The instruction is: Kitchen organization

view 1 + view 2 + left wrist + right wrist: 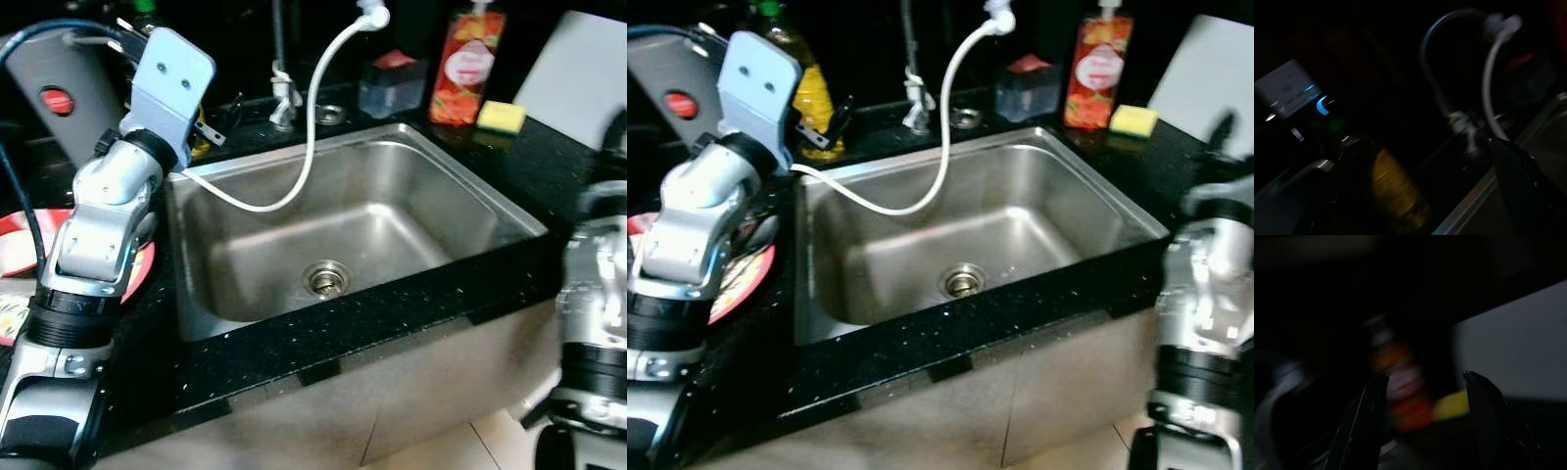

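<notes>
Left end effector (838,116) hides part of the yellow bottle's (813,98) body.

Both head views are dim with a black background; glare whitens the steel sink (392,211). The 2 wrist views look nearly black, seemingly motion-blurred.

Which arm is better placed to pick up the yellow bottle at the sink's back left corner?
Left. The left gripper is raised right at the yellow bottle, which shows dimly low in its wrist view. The right gripper is across the sink, open and facing the red soap bottle and sponge.
</notes>
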Tool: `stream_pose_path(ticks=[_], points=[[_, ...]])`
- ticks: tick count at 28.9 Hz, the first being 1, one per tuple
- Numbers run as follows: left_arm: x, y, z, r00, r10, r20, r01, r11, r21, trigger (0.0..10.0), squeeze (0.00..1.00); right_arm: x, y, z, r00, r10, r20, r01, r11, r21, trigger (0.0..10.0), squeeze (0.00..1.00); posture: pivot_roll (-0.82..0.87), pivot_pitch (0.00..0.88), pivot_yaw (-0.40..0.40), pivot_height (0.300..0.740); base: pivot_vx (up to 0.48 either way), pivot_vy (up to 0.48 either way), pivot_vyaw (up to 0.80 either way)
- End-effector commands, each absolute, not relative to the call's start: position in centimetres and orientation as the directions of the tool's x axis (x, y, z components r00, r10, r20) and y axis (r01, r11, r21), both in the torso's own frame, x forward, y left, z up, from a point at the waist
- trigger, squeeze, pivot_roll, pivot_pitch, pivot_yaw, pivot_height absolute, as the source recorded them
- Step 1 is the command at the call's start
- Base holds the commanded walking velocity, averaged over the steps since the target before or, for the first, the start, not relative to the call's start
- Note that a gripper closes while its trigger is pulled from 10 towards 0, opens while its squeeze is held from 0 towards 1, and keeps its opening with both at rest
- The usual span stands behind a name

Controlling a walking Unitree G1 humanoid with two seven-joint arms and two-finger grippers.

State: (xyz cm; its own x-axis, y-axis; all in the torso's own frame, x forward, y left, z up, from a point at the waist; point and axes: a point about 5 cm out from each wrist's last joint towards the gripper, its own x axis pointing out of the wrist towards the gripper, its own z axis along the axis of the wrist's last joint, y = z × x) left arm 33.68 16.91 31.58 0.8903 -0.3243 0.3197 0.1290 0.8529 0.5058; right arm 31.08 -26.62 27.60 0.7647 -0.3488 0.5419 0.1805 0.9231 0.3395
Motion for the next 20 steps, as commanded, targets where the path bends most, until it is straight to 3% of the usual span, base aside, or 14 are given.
stream_pose_path(ticks=[1, 7, 17, 20], points=[[33.7, 17.3, 32.1, 0.889, -0.31, 0.338, 0.11, 0.859, 0.499, 10.0, 0.0, 31.0, -25.2, 27.8, 0.781, -0.311, 0.542, 0.149, 0.935, 0.322, 10.0, 0.0, -0.01, 0.0, 0.048, 0.74, 0.0, 0.0, 0.0], [33.7, 17.3, 31.5, 0.893, -0.304, 0.331, 0.11, 0.862, 0.496, 10.0, 0.0, 30.7, -23.3, 28.1, 0.805, -0.258, 0.534, 0.095, 0.945, 0.315, 10.0, 0.0, -0.01, 0.0, 0.046, 0.74, 0.0, 0.0, 0.0], [33.8, 17.3, 31.7, 0.892, -0.295, 0.343, 0.099, 0.867, 0.488, 10.0, 0.0, 30.8, -18.8, 27.5, 0.871, 0.004, 0.491, -0.092, 0.983, 0.156, 10.0, 0.0, -0.01, 0.0, 0.043, 0.74, 0.0, 0.0, 0.0], [33.7, 17.6, 31.5, 0.9, -0.278, 0.336, 0.081, 0.864, 0.497, 10.0, 0.0, 31.2, -16.7, 26.0, 0.917, 0.073, 0.392, -0.131, 0.984, 0.123, 10.0, 0.0, -0.01, 0.0, 0.043, 0.74, 0.0, 0.0, 0.0]])
